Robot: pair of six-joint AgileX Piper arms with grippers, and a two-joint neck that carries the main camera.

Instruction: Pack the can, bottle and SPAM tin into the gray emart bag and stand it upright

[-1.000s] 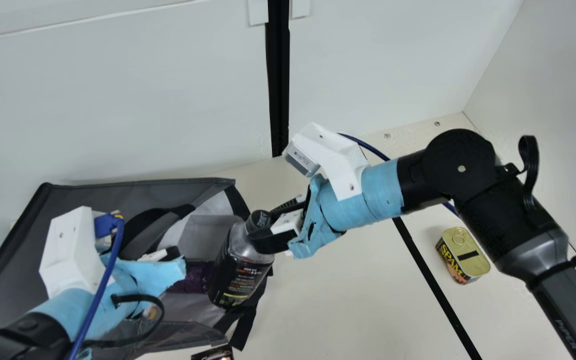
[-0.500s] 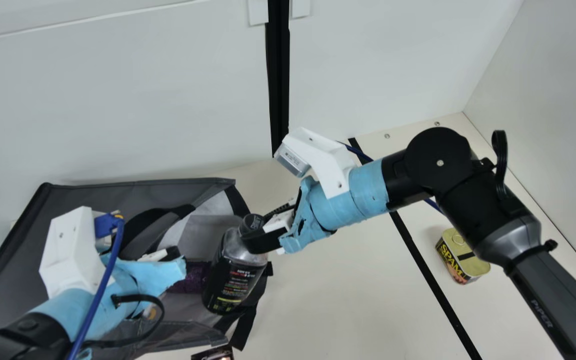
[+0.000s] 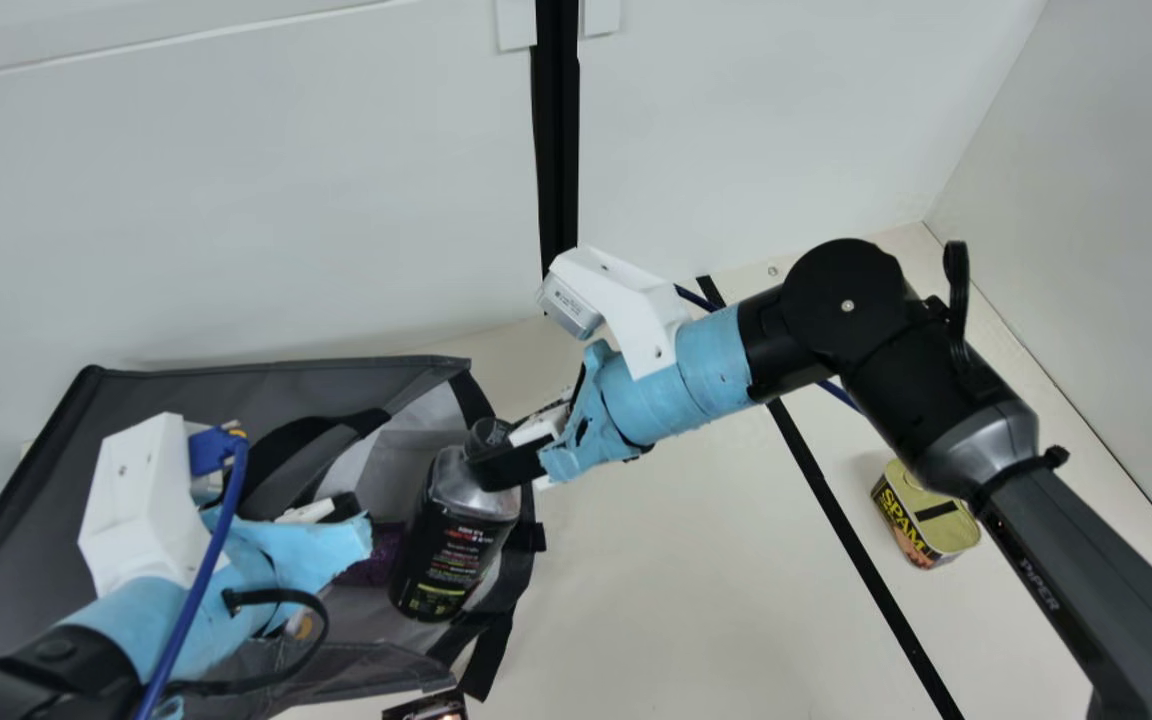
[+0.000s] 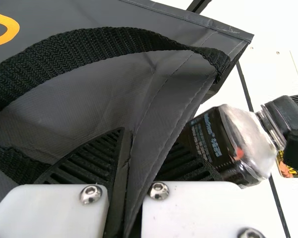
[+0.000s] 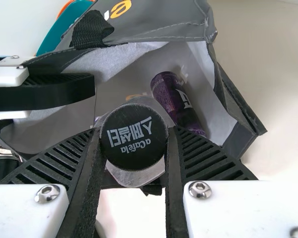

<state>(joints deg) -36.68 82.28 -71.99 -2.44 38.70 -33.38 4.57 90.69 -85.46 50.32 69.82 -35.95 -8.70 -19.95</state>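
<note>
Item: gray emart bag (image 3: pixel 176 390), lying on its side on the cream desk (image 3: pixel 676 600), its mouth gaping toward the robot's right, a black strap (image 4: pixel 109 39) arching over its outer face.

Item: left end effector (image 3: pixel 344 506), closing its fingers on a fold of the bag's rim, the gray fabric running between them.

Item: right end effector (image 3: pixel 516 455), parting its fingers only as far as the bottle's neck requires and gripping there, just below the cap (image 5: pixel 134 136).

Item: bottle (image 3: pixel 451 545), dark-labelled, hanging tilted at the bag's mouth, cap end uppermost.

Item: can (image 5: pixel 176 101), purple, lying inside the bag.

Item: SPAM tin (image 3: pixel 926 515), standing on the desk well apart from the bag, beyond a black strip (image 3: pixel 856 535), its ring-pull lid facing up.

Item: dark object (image 3: pixel 426 708), sitting near the bag, largely cut off by the main view's lower edge.
</note>
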